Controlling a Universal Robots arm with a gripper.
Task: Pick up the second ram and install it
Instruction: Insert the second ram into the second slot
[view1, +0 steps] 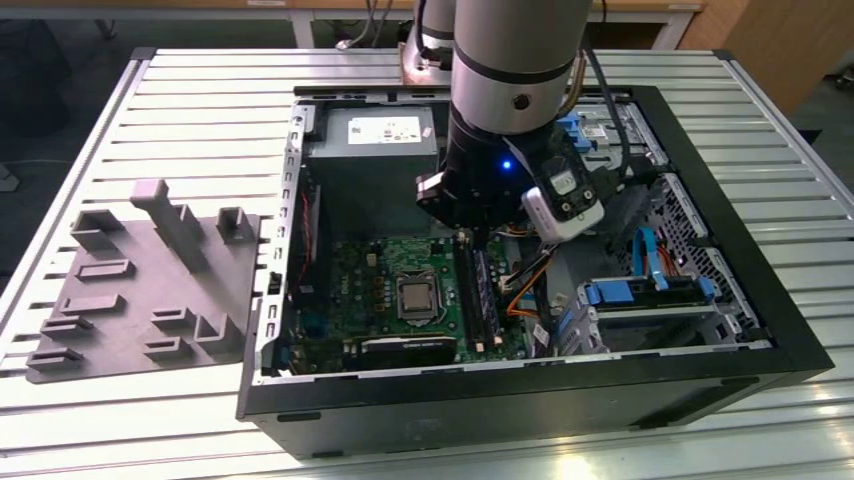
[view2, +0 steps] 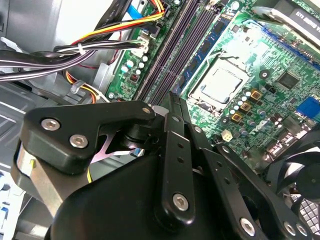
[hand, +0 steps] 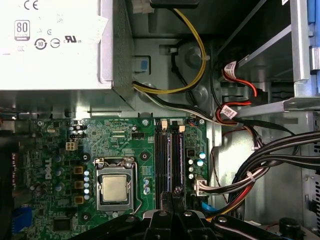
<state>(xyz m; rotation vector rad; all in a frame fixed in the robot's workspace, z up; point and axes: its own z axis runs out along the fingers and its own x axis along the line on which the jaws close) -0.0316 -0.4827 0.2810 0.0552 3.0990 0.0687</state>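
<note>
Here, exterior view: arm reaches down into the open computer case (view1: 747, 330), which lies on a slatted table (view1: 200, 90). Gripper (view1: 467, 238) sits low over the memory slots (view1: 478, 290), toward their power supply end. A grey fixture tray (view1: 147, 290) lies outside, by the case's left wall in this view.

Second wrist view: gripper (view2: 172, 102) fingers drawn close together, tips just above the slots (view2: 175, 50). A thin dark edge runs between the tips; probably the second ram, but I cannot tell for certain. One blue stick (view2: 207, 42) already stands in the slot nearest the processor (view2: 220, 85).

First wrist view: fingertips (hand: 172, 192) meet over the slot bank (hand: 170, 160), beside the processor (hand: 115, 187).

Judgement: seating step in hand. It calls for square alignment with an empty slot, then straight, even pressure.
</note>
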